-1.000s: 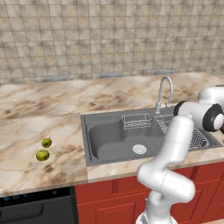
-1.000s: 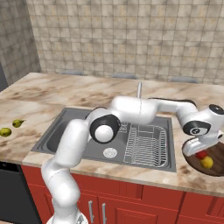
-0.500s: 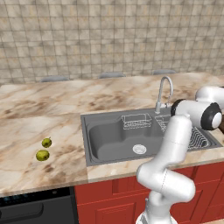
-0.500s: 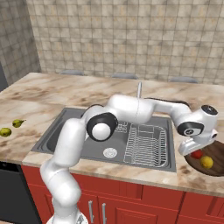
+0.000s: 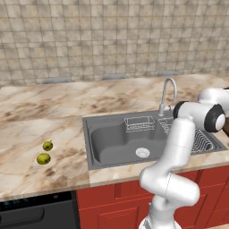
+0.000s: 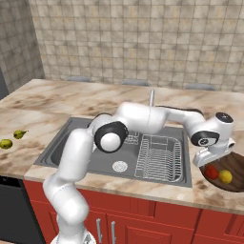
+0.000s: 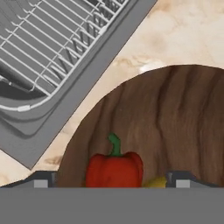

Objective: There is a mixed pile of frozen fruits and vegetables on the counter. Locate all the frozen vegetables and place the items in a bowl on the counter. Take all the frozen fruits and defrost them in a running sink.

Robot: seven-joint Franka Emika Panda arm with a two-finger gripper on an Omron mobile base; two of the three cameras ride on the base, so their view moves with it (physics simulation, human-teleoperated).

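Raised from the bowl (image 6: 234,167), the pincer (image 6: 209,157) is now seen spread above the red pepper (image 6: 212,172) and yellow one (image 6: 225,177) lying inside it. On the table (image 5: 53,116), left of the sink (image 5: 112,143), two green fruits (image 5: 43,158) are seen.

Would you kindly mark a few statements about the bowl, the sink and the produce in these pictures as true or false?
1. The red pepper lies in the brown bowl. True.
2. Two yellow-green fruits sit in the sink. False: they lie on the counter, to the left of the sink.
3. A yellow item rests beside the pepper in the bowl. True.
4. The gripper is clamped on the pepper. False: its fingers stand apart, gripping nothing.
5. The bowl stands inside the sink. False: it stands on the counter, to the right of the sink.
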